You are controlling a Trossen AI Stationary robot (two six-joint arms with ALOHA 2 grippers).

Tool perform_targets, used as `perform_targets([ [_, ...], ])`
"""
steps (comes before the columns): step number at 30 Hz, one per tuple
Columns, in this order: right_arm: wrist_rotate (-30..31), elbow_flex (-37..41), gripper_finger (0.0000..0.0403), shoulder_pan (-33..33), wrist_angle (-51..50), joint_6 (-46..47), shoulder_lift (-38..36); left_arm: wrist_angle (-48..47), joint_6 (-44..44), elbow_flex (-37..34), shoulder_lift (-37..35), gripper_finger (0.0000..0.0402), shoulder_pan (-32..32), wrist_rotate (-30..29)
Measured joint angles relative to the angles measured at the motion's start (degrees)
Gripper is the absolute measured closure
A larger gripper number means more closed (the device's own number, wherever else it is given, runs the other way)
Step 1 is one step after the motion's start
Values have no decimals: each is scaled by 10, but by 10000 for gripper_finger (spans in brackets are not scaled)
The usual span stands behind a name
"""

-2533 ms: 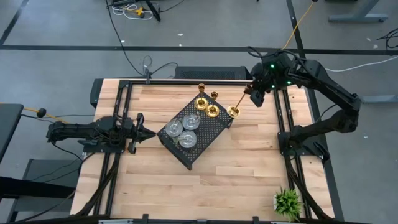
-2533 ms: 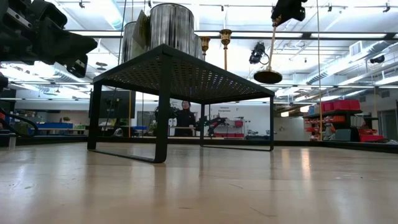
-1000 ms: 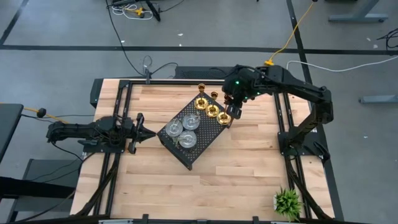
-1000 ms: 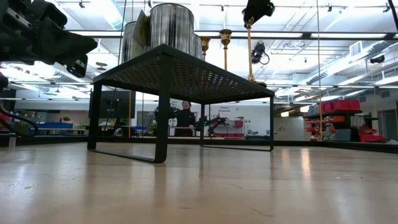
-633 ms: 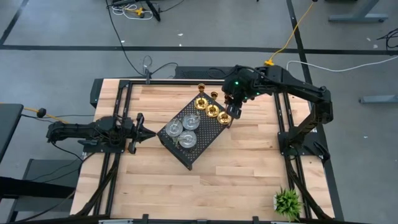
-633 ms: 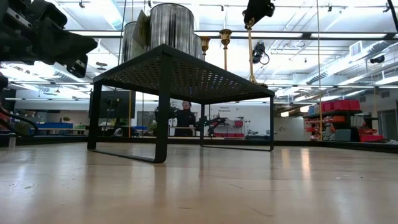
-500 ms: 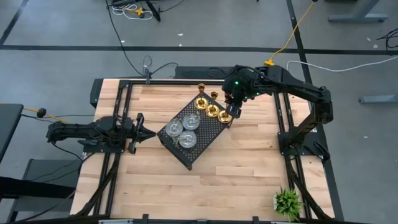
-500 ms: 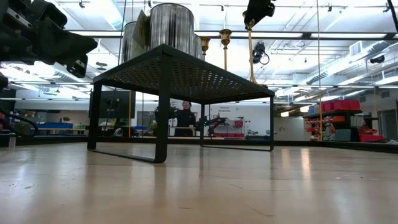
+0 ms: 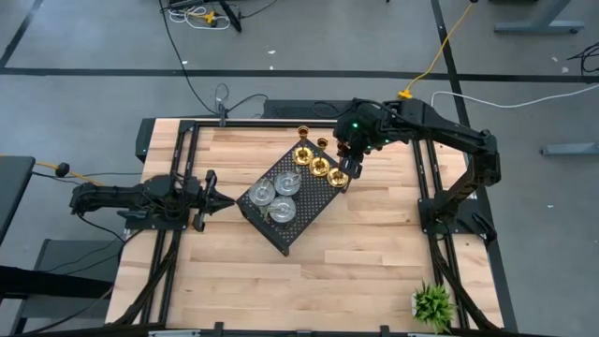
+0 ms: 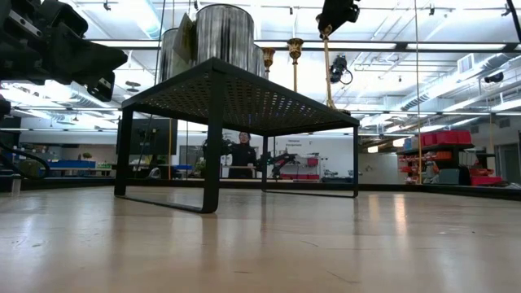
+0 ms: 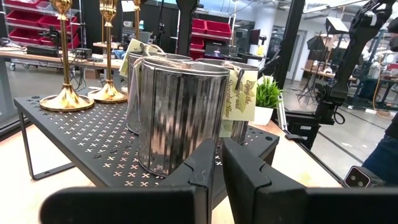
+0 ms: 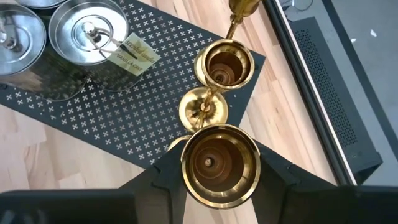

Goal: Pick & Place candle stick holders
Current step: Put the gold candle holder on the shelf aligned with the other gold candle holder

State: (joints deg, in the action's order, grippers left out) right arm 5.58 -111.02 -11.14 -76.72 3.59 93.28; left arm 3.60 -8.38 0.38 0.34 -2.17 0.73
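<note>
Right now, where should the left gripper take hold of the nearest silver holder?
By the knob on its lid, from above. The silver holder is a wide, upright, lidded can on the tray, probably too broad to span, so pinch the knob, clear of its paper tag and neighbours. The right gripper grips a gold holder.

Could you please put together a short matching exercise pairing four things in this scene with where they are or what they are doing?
Things:
1. right hand
2. left hand
3. silver holders
4. plant

Places or states:
A. standing on the black tray, at its nearer end
B. on the table's near right corner
C. shut on a gold holder over the tray's far right corner
D. waiting left of the tray, fingers together

Pairs: 1-C, 2-D, 3-A, 4-B
</note>
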Motion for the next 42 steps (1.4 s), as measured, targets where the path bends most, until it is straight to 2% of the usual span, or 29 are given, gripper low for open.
perform_targets([
  [29,0,1,268,0,37,2,6,0,0,0,0,362,0,0],
  [42,-1,1,247,-1,39,3,6,0,0,0,0,362,0,0],
])
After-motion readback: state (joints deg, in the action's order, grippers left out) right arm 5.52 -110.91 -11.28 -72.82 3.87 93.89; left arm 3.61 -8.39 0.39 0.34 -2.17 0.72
